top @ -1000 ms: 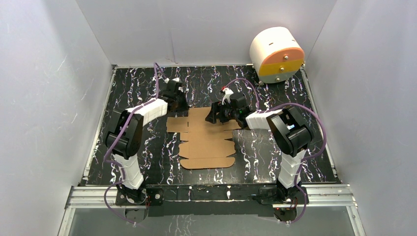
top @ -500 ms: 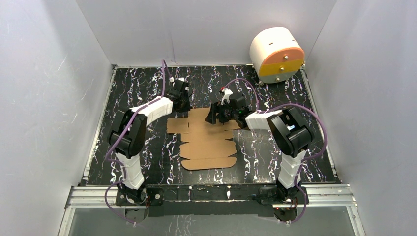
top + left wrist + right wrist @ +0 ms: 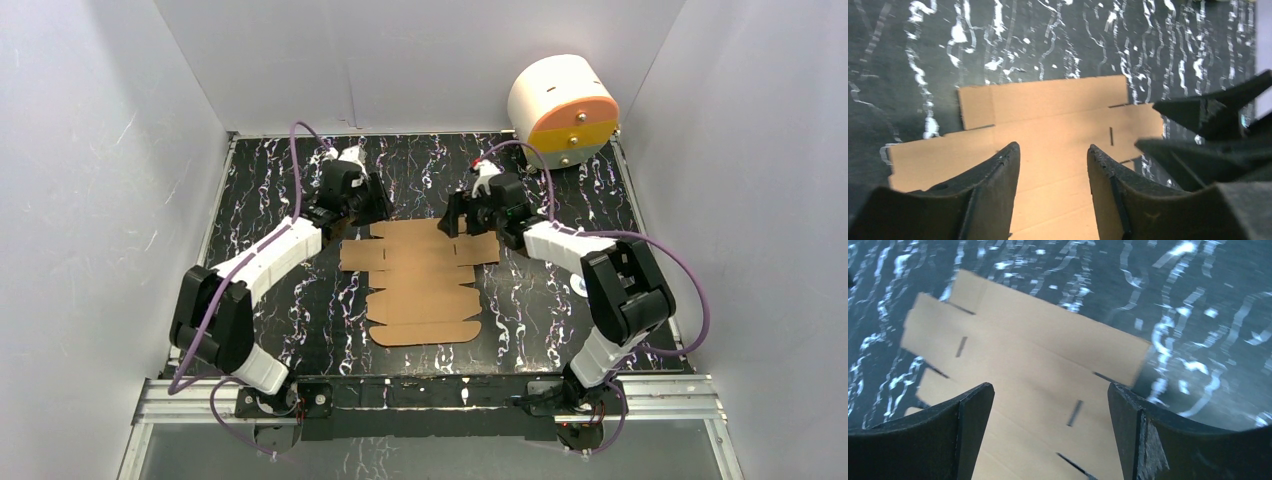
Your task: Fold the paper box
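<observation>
Mid-table: paper box [image 3: 420, 290], a flat unfolded sheet lying on the table [image 3: 270, 190].
Long axis: near to far; rounded end points toward the arm bases, side flaps spread at the far end.
Left gripper [image 3: 1053, 150]: fingers spread, over the far-left part.
Right gripper [image 3: 1048, 387]: fingers spread wide, over the far-right part.
Edges: all well inside the table rim; white cylinder [image 3: 562, 108] well apart, far right.

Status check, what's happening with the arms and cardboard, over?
Left gripper, right gripper: both open over the far end of the cardboard. It lies flat, nothing folded. White drum in far corner, out of the way.
</observation>
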`<state>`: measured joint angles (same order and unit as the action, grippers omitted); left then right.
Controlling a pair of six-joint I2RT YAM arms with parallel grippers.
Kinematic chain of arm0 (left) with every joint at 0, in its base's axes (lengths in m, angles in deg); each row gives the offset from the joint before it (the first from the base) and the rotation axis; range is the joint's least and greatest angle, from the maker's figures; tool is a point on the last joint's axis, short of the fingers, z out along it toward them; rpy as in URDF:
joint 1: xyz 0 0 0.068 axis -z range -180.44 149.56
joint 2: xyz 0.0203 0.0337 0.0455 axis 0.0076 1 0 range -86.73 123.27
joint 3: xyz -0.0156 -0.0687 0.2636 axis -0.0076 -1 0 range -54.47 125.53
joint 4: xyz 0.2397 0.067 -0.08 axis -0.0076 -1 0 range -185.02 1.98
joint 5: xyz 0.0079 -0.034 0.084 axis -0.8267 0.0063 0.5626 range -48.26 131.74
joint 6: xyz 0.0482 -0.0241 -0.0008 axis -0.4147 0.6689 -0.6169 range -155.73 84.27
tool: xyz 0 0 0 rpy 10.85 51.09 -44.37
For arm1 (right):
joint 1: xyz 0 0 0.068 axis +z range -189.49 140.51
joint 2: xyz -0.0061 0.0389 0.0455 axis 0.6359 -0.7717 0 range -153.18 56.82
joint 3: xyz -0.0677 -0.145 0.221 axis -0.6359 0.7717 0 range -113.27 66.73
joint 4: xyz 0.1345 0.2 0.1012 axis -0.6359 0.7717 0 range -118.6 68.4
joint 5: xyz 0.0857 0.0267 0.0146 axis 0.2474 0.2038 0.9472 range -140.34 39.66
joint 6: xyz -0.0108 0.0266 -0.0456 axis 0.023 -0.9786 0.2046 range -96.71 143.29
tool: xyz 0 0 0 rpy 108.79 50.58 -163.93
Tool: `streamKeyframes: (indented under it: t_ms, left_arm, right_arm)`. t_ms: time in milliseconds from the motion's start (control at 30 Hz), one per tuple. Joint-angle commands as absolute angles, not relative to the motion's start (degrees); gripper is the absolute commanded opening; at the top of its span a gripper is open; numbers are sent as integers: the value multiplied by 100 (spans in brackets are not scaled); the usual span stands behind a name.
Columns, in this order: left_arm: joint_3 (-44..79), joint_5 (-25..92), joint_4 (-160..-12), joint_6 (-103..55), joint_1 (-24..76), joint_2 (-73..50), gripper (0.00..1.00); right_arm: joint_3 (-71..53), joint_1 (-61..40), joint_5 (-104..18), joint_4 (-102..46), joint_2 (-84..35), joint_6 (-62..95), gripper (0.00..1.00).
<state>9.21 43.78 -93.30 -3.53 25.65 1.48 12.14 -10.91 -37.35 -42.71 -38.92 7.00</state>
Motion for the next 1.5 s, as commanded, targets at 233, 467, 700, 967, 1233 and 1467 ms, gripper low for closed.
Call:
streamKeyframes:
  t_ms: [233,467,700,967,1233,1467]
  left_arm:
    - [988,3204,-8498,-132,2602,1051,63]
    - [1532,3142,-8484,-241,2602,1862,65]
    - [1742,3320,-8562,-338,2602,2217,66]
    - [1681,3383,-8496,-288,2602,2438,67]
    - [1574,3383,-8426,-154,2602,2560,68]
    - [1495,3349,-8406,-84,2602,2533,68]
  right_arm:
    - [1127,-2198,-3222,-4096,-4140,294,88]
    - [735,-2368,-2674,-4250,-4757,-43,77]
    - [494,-2367,-2463,-4232,-5148,-306,71]
    - [429,-2367,-2219,-4314,-5441,-584,66]
    - [373,-2321,-1846,-4519,-5541,-807,58]
    - [207,-2165,-2122,-4218,-5261,-573,50]
